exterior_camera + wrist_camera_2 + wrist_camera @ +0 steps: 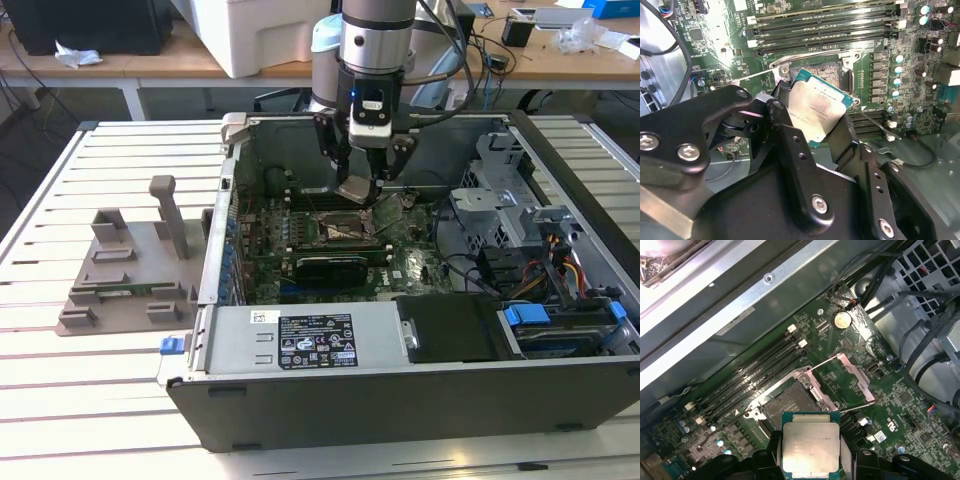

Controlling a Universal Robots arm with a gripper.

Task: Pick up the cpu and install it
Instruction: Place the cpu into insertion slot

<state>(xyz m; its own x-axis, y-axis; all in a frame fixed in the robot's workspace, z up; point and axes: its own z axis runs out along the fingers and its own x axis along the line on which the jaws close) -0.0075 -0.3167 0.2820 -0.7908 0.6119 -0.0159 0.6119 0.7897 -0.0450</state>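
Observation:
The cpu [816, 109] is a flat square chip with a silvery top and a teal rim; it also shows in the first wrist view [811, 446] and the exterior view [357, 189]. My gripper [812, 122] is shut on the cpu, one black finger on each side edge. It hangs inside the open computer case, a little above the motherboard. The open cpu socket [790, 404] lies just beyond the chip, its metal frame [842, 377] swung up. In the exterior view my gripper [362, 180] hovers over the socket [345, 228].
The open computer case [330, 390] lies on a slatted white table. Memory slots [755, 375] run beside the socket. A black expansion card [330, 268] sits nearer the case front. Drive cage and cables [540, 260] crowd the exterior view's right. A grey holder block [130, 270] stands outside at the exterior view's left.

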